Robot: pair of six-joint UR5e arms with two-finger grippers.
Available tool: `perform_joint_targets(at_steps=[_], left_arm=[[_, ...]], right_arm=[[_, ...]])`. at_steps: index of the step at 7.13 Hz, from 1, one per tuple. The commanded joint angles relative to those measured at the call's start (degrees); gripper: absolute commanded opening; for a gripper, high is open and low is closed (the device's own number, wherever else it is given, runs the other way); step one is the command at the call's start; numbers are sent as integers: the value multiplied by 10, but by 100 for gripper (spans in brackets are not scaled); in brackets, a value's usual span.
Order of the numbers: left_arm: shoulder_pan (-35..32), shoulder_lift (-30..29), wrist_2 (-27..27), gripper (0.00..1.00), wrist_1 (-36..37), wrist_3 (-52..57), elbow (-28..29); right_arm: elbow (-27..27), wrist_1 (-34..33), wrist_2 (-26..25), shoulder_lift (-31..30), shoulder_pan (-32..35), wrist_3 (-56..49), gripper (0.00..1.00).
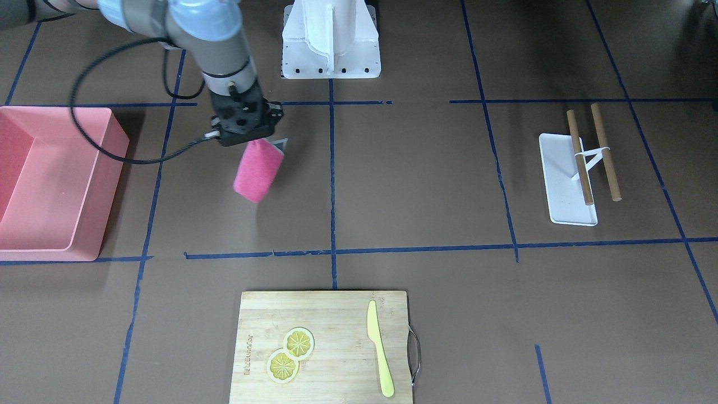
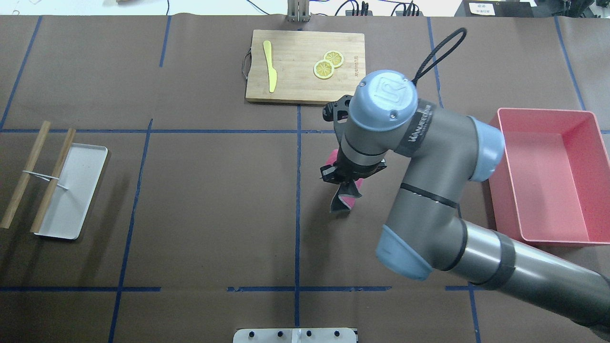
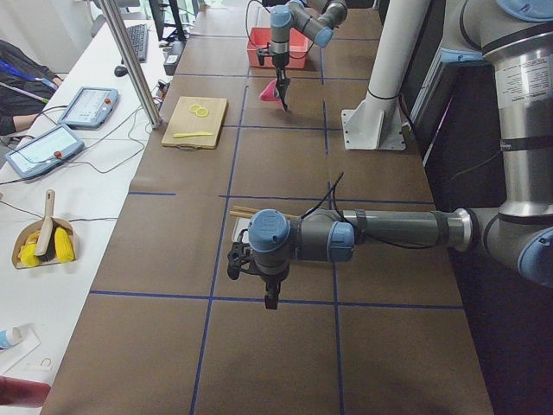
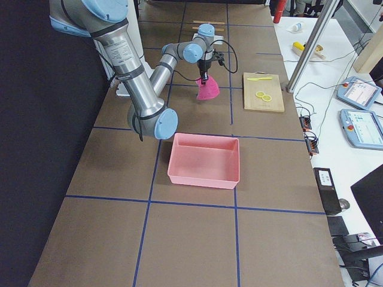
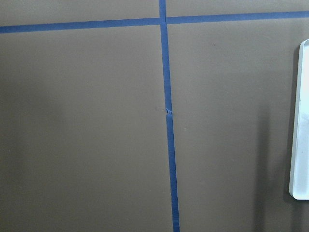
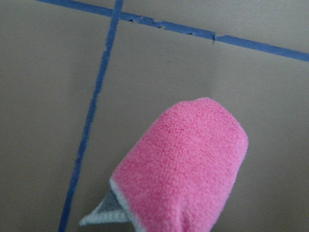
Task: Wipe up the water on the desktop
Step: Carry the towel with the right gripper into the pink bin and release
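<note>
Exterior front-facing view: the right gripper pinches a folded pink cloth between its jaws in the frame's upper left, over the brown desktop and near a pink bin. I cannot tell how the left gripper's jaws stand.

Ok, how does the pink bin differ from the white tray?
The pink bin is deep-walled; the white tray is shallow. The bin looks empty, while one of two tied wooden sticks lies over the tray. The bin sits on the robot's right, the tray on its left. Both are rectangular and rest on the desktop.
</note>
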Motion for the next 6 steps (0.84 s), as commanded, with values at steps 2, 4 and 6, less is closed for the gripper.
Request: perform_joint_targets(at_steps=[2,4,6], left_arm=[[14,-7,2,100,6,2,-2],[13,-8,2,100,6,2,-3],[12,-8,2,100,6,2,-6]], right_arm=[[32,-72,62,-46,141,-197,0],[95,-95,66,-137,205,-332,0],[110,-92,120,-222,267,-431,0]])
